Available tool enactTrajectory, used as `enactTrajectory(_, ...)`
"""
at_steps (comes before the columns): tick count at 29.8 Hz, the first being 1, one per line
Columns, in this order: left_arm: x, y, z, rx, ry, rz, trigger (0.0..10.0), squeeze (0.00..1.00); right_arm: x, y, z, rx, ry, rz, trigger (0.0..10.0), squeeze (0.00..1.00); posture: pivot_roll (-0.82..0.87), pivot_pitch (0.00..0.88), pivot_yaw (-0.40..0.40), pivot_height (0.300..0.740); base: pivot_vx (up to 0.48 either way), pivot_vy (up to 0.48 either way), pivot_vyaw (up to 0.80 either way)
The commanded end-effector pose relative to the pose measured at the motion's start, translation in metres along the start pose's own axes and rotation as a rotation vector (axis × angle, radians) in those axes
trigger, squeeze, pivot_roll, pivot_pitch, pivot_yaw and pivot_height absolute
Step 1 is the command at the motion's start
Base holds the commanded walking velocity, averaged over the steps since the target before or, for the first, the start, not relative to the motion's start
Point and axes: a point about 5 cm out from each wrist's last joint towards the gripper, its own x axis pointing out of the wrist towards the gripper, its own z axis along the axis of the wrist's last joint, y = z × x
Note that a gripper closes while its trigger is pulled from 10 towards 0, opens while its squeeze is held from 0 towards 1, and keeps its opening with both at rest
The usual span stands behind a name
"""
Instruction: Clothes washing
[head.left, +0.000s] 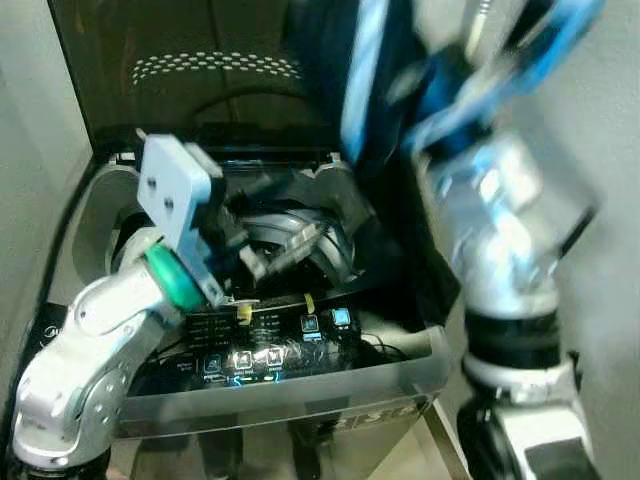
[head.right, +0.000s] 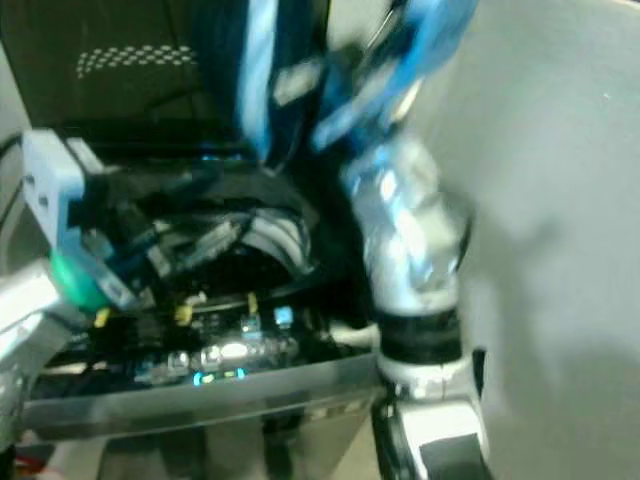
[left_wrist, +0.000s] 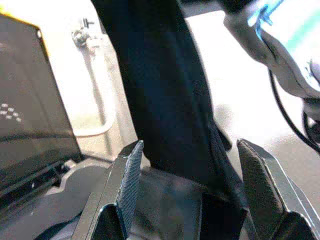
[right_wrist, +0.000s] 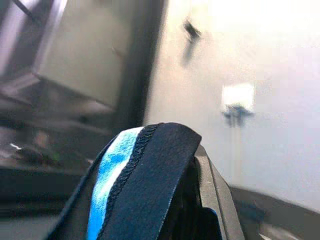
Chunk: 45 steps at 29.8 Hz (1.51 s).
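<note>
Over washer (head.left: 420, 375), blurred dark garment (left_wrist: 165, 95) hangs vertically.

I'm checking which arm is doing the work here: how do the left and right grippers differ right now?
The left gripper is open and holds nothing, while the right gripper is shut on the dark garment with the blue stripe. The left gripper sits low over the washing machine opening; the right gripper is raised high above it, the garment hanging down toward the tub. Both have black fingers on silver arms and work at the same open-lidded machine.
</note>
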Motion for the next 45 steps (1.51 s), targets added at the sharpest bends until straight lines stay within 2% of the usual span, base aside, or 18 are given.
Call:
enactTrajectory(1,0.005,-0.005,0.0,0.009,-0.012,-0.04,10.0,0.0,0.004,0.001,-0.001,0.061,-0.008,0.031,10.0,0.0,0.06,0.001,-0.028,0.74,0.0,0.0,0.0)
enactTrajectory(7,0.013,0.003,-0.002,-0.048,-0.07,0.006,10.0,0.0,0.013,0.007,0.002,0.145,-0.034,0.086,10.0,0.0,0.06,0.0,-0.029,0.74,0.0,0.0,0.0)
enactTrajectory(11,0.024,0.016,-0.012,-0.108,-0.091,0.039,10.0,0.0,0.019,0.012,0.007,0.228,-0.06,0.121,10.0,0.0,0.07,0.0,-0.041,0.74,0.0,0.0,0.0)
enactTrajectory(13,0.041,0.032,-0.021,-0.16,-0.112,0.059,10.0,0.0,0.023,0.016,0.013,0.296,-0.083,0.163,10.0,0.0,0.07,0.005,-0.037,0.74,0.0,0.0,0.0)
enactTrajectory(15,0.041,0.032,-0.021,-0.16,-0.112,0.059,10.0,0.0,0.023,0.016,0.013,0.296,-0.083,0.163,10.0,0.0,0.07,0.005,-0.037,0.74,0.0,0.0,0.0)
enactTrajectory(16,0.062,0.051,-0.026,-0.207,-0.131,0.123,10.0,0.0,0.023,0.021,0.017,0.318,-0.092,0.192,10.0,0.0,0.05,0.011,-0.025,0.74,0.0,0.0,0.0)
enactTrajectory(20,0.069,0.056,-0.028,-0.221,-0.13,0.143,10.0,0.0,0.022,0.022,0.018,0.322,-0.092,0.197,10.0,0.0,0.05,0.011,-0.025,0.74,0.0,0.0,0.0)
enactTrajectory(21,0.08,0.052,-0.031,-0.288,-0.126,0.053,10.0,0.0,0.021,0.023,0.018,0.341,-0.089,0.186,10.0,0.0,0.03,0.017,-0.01,0.74,0.0,0.0,0.0)
enactTrajectory(24,0.08,0.052,-0.031,-0.288,-0.126,0.053,10.0,0.0,0.021,0.023,0.018,0.341,-0.089,0.186,10.0,0.0,0.03,0.017,-0.01,0.74,0.0,0.0,0.0)
enactTrajectory(25,0.084,0.045,-0.032,-0.321,-0.13,-0.031,10.0,0.0,0.021,0.023,0.017,0.349,-0.084,0.18,10.0,0.0,0.03,0.018,-0.005,0.74,0.0,0.0,0.0)
enactTrajectory(26,0.084,0.045,-0.032,-0.321,-0.13,-0.031,10.0,0.0,0.021,0.023,0.017,0.349,-0.084,0.18,10.0,0.0,0.03,0.018,-0.005,0.74,0.0,0.0,0.0)
enactTrajectory(28,0.089,0.026,-0.032,-0.372,-0.128,-0.206,10.0,0.0,0.019,0.02,0.014,0.355,-0.068,0.153,10.0,0.0,0.02,0.021,0.003,0.74,0.0,0.0,0.0)
enactTrajectory(29,0.09,0.022,-0.033,-0.372,-0.125,-0.232,4.7,0.0,0.018,0.017,0.012,0.354,-0.061,0.133,10.0,0.0,0.03,0.024,0.004,0.74,0.0,0.0,0.0)
enactTrajectory(30,0.09,0.022,-0.033,-0.372,-0.125,-0.232,4.7,0.0,0.018,0.017,0.012,0.354,-0.061,0.133,10.0,0.0,0.03,0.024,0.004,0.74,0.0,0.0,0.0)
enactTrajectory(31,0.091,0.021,-0.034,-0.371,-0.123,-0.241,3.1,0.0,0.018,0.015,0.011,0.353,-0.057,0.119,10.0,0.0,0.03,0.024,0.004,0.74,0.0,0.0,0.0)
enactTrajectory(32,0.09,0.02,-0.035,-0.369,-0.123,-0.24,0.0,0.0,0.017,0.013,0.01,0.352,-0.054,0.108,10.0,0.0,0.03,0.025,0.001,0.74,0.0,0.0,0.0)
enactTrajectory(38,0.091,0.024,-0.038,-0.366,-0.137,-0.257,0.0,0.0,0.016,0.009,0.009,0.361,-0.039,0.09,10.0,0.0,0.04,0.027,-0.002,0.74,0.0,0.0,0.0)
enactTrajectory(45,0.087,0.034,-0.038,-0.357,-0.155,-0.19,0.0,0.0,0.014,0.013,0.016,0.359,-0.04,0.071,10.0,0.0,0.05,0.033,-0.006,0.74,0.0,0.0,0.0)
